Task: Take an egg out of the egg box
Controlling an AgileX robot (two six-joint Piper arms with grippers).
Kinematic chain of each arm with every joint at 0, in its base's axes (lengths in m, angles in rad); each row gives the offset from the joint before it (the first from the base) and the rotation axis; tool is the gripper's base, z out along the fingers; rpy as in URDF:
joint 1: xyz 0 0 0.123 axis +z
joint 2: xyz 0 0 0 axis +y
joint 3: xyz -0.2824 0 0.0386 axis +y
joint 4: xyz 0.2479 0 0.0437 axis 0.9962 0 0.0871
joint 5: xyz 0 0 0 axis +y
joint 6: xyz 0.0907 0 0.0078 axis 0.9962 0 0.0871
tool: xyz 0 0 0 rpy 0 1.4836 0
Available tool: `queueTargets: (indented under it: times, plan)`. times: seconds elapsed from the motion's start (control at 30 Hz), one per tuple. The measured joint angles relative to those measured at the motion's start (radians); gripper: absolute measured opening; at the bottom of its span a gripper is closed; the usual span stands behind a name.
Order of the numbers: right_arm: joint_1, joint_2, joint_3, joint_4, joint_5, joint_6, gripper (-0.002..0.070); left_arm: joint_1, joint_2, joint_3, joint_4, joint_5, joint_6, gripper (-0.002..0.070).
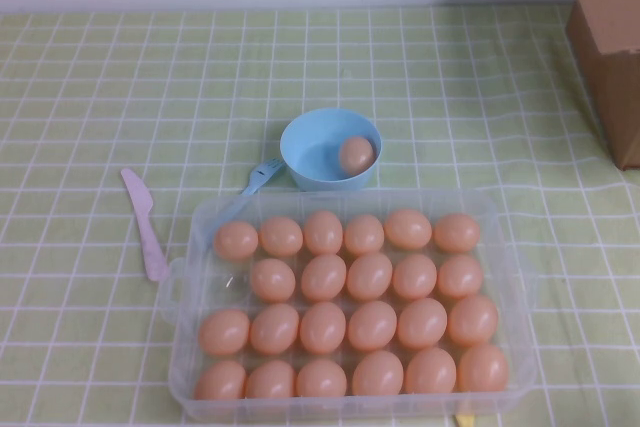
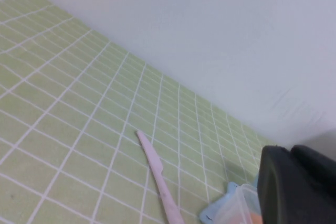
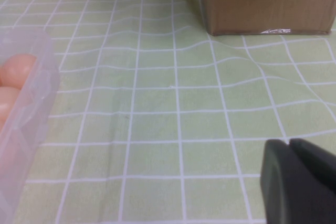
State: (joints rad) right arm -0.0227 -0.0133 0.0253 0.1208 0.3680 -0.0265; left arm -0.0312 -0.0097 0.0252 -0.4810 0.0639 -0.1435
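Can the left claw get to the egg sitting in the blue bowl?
Probably yes. The egg lies alone in the open blue bowl, nothing above it. The left claw is shut, near the pink knife; the right claw, also shut, is parked beside the egg box.

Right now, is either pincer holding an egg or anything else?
No. The left pincer is shut and empty, near the egg box corner. The right pincer looks shut too, over bare tablecloth. One egg sits in the blue bowl.

— What lies on the green checked tablecloth?
— A light-blue bowl mid-table, a blue fork touching it, a pink knife (left of both), a cardboard box far right.
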Motion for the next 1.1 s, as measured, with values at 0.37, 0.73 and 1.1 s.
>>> queueTargets:
  times: [0.37, 0.73, 1.1]
  plan:
    - [0.0, 0.0, 0.0, 0.0, 0.0, 0.0, -0.0017, 0.0, 0.0, -0.027, -0.018, 0.104, -0.023, -0.0003]
    - [0.0, 0.0, 0.0, 0.0, 0.0, 0.0, -0.0017, 0.0, 0.344, -0.467, -0.005, 0.602, 0.316, -0.0003]
    - [0.0, 0.0, 0.0, 0.0, 0.0, 0.0, -0.0017, -0.035, 0.91, -0.809, -0.009, 0.802, 0.614, -0.0003]
